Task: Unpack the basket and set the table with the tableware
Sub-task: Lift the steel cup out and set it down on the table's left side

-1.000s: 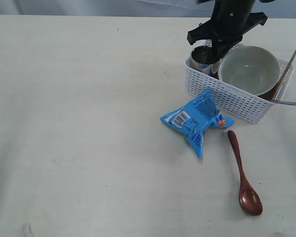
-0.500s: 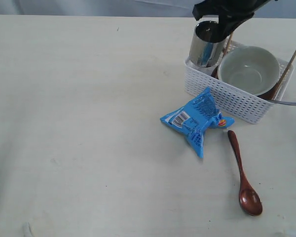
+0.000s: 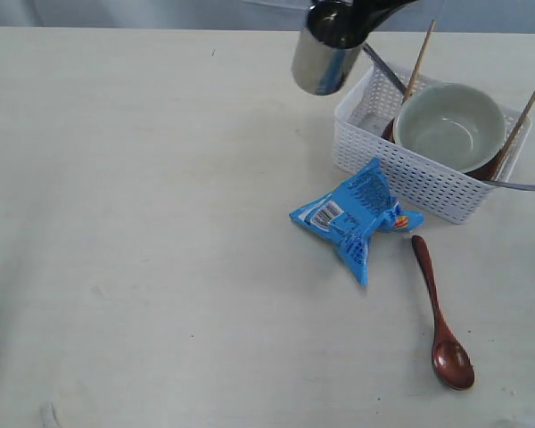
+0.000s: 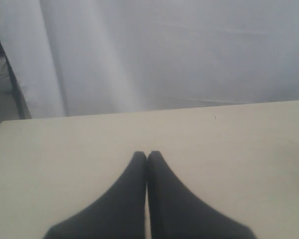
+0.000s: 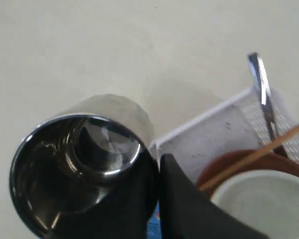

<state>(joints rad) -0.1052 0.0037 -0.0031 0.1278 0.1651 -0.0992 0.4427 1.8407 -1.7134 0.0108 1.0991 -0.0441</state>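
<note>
- Pale cream table (image 3: 143, 223), mostly bare.
- White lattice basket (image 3: 410, 183) sits on it. It's light plastic and probably slides if bumped.
- Off-white bowl (image 3: 450, 125) inside looks ceramic, so heavyish and chippable. I'd pinch the rim.
- Steel cup (image 3: 325, 53) hangs tilted in the air near the basket's corner, with the right gripper (image 5: 157, 189) clamped on its wall. Stiff but slick.
- Left gripper (image 4: 147, 159) is pinched together and empty.

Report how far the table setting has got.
Done: the wooden spoon lies out on the table. In hand: the right gripper holds the steel cup lifted clear of the basket. Left: bowl, brown plate, two chopsticks and metal cutlery sit in the basket.
</note>
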